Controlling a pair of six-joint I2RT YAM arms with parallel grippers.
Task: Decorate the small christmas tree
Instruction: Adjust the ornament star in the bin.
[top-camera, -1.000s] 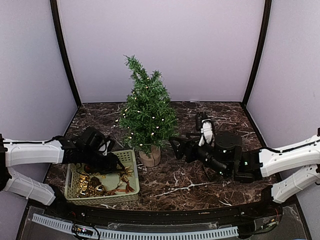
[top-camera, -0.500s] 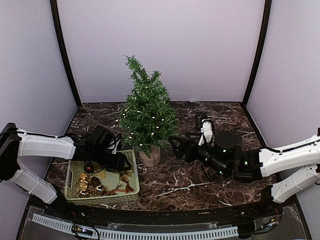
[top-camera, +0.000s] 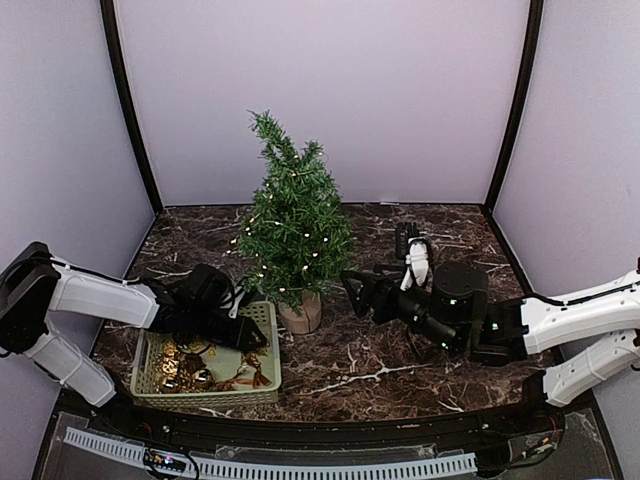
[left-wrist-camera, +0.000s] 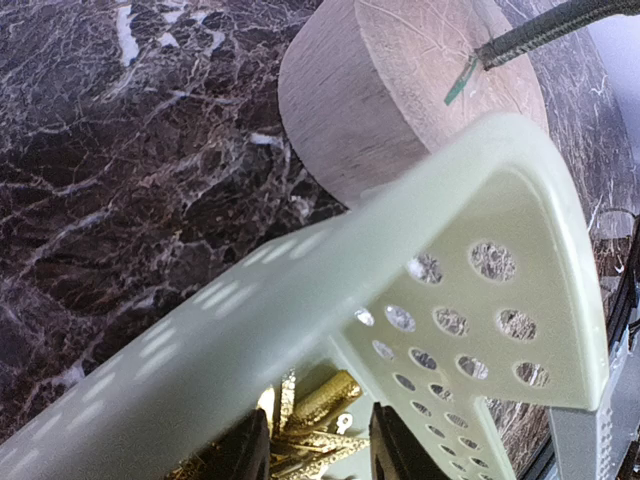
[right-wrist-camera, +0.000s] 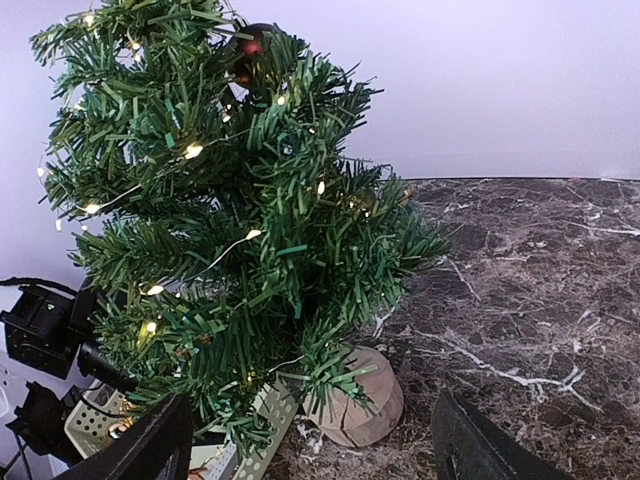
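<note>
Dipping into the basket (left-wrist-camera: 300, 290), the left gripper (left-wrist-camera: 318, 450) straddles gold ornaments (left-wrist-camera: 315, 405), its grip unclear; the right gripper (right-wrist-camera: 310, 410) hangs spread and empty. A dragged basket could topple the tree (top-camera: 293, 225) standing just beside it.

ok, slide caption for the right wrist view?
Open right gripper faces the lit dark-green bristly christmas tree on its round wooden base.

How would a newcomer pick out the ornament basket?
Start at the small christmas tree mid-table. Just front-left of its wooden base sits the basket, with the left gripper in it. It is the only pale green, hole-punched plastic container, holding gold ornaments.
</note>
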